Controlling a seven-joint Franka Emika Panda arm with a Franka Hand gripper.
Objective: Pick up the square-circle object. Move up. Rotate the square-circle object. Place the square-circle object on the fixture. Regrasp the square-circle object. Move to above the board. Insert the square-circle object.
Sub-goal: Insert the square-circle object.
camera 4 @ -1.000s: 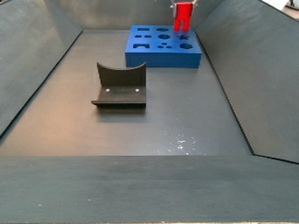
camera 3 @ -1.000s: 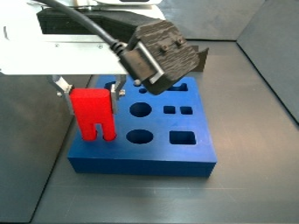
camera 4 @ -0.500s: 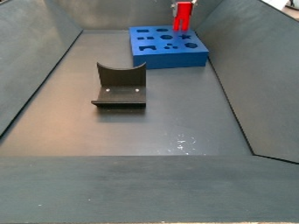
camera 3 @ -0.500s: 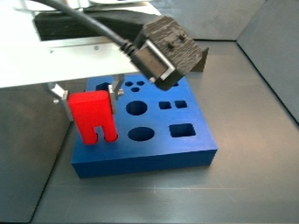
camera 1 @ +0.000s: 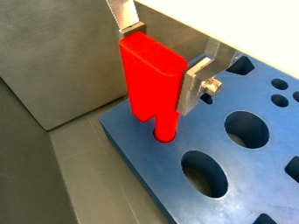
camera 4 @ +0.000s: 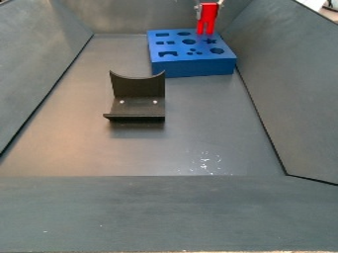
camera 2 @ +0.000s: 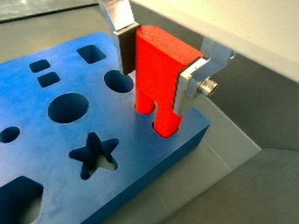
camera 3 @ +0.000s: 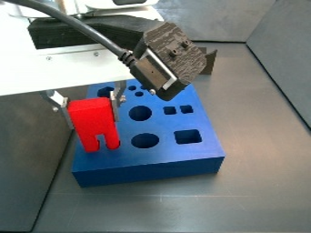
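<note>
Gripping the square-circle object point(camera 1: 152, 83) between its silver fingers point(camera 1: 198, 77), our gripper point(camera 2: 158, 54) hangs over one edge of the board point(camera 3: 152, 150). We see the jaws closed snugly on the red block's flat sides, pads pressed against the plastic in both wrist views. The block hangs upright, its two-lobed end pointing down; in a wrist view the longer lobe point(camera 2: 167, 122) reaches the blue surface right at the board's rim and sits in a hole.

Around it, the board's cutouts lie open: a star point(camera 2: 93, 153) and a round hole point(camera 2: 68, 107) on one side, and two large circles point(camera 1: 243, 128) on the other. Two other holes hold the red block's legs. In a side view, the wrist camera housing point(camera 3: 168, 56) and its black cable point(camera 3: 91, 32) loom over the board's far end and hide part of it.

Well apart from the board, the fixture point(camera 4: 133, 96) stands alone on the dark floor, its curved seat bare. From that side view the red block point(camera 4: 208, 20) shows at the board's far corner point(camera 4: 227, 61), near the bin's sloping wall point(camera 4: 271, 79).
</note>
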